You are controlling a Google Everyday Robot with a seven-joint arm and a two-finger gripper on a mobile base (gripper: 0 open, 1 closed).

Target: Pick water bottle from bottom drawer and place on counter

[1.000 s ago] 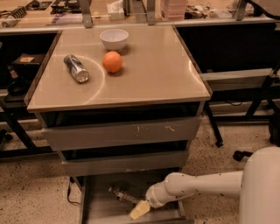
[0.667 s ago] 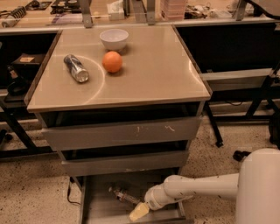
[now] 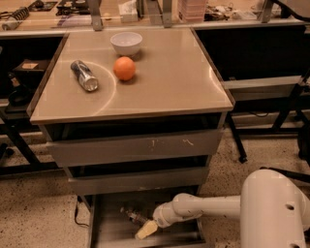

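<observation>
The bottom drawer (image 3: pixel 104 232) is pulled open at the foot of the cabinet. A small clear water bottle (image 3: pixel 131 215) lies on its floor near the back. My gripper (image 3: pixel 144 226) reaches into the drawer from the right, low over the floor, just right of and in front of the bottle. I cannot tell whether it touches the bottle. The beige counter (image 3: pixel 164 82) is the cabinet's top, well above the gripper.
On the counter lie a silver can (image 3: pixel 84 75), an orange (image 3: pixel 124 68) and a white bowl (image 3: pixel 126 42). Two shut drawer fronts (image 3: pixel 135 147) sit above the open drawer. A cluttered bench (image 3: pixel 145 9) runs behind. My white arm (image 3: pixel 271 213) fills the lower right.
My gripper has edged slightly left and back inside the drawer, closer to the bottle. Nothing on the counter has moved.
</observation>
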